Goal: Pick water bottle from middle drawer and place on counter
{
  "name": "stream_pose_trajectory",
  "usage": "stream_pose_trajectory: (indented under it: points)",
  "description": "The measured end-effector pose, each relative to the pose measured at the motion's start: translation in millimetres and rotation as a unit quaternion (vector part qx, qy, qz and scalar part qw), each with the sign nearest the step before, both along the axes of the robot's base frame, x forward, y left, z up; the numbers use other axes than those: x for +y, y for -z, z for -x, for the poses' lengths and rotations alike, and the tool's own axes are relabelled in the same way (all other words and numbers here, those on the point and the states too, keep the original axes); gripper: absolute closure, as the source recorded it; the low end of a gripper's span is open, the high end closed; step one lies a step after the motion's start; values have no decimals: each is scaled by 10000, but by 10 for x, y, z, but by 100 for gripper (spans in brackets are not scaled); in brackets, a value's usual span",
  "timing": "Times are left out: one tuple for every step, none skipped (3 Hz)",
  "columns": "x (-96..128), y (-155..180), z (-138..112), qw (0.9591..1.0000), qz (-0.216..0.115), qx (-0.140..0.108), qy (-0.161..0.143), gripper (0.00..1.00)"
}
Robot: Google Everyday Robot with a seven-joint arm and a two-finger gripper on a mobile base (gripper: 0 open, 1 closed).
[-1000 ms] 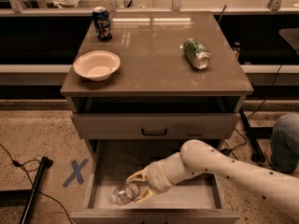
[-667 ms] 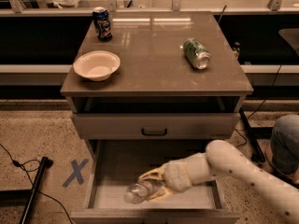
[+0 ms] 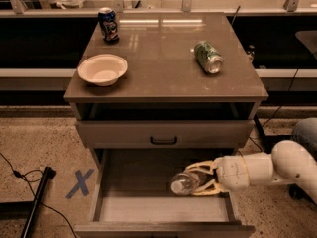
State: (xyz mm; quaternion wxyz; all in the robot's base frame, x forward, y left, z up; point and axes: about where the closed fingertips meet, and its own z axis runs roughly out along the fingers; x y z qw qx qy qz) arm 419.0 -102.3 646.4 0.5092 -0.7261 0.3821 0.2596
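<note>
The water bottle [image 3: 182,183] is a clear plastic bottle, lying on its side with its base toward the camera. My gripper [image 3: 200,179] is shut on it, one cream finger above and one below. It holds the bottle over the right part of the open middle drawer [image 3: 133,180], at about the height of the drawer's side walls. The white arm reaches in from the right. The glossy grey-brown counter [image 3: 163,58] is the cabinet's top slab above. The bottle's cap and label are hidden by the gripper.
On the counter a white bowl [image 3: 102,69] sits front left, a blue can [image 3: 108,25] stands back left, and a green can [image 3: 207,56] lies on its side at the right. A shut drawer front with a black handle [image 3: 163,141] is above the open drawer. A blue X [image 3: 79,183] marks the floor at left.
My gripper has moved to the right and slightly up with the bottle in it, from the drawer's front left-centre toward its right side.
</note>
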Motion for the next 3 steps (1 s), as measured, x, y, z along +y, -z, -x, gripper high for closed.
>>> stream_pose_trajectory:
  points:
    - [-31,-64,-39,10000,37,-26,42,100]
    - [-19,-127,-91,9995,-212,230,-78,100]
    - [-41,-415,-202,9920,-866,890,-237,100]
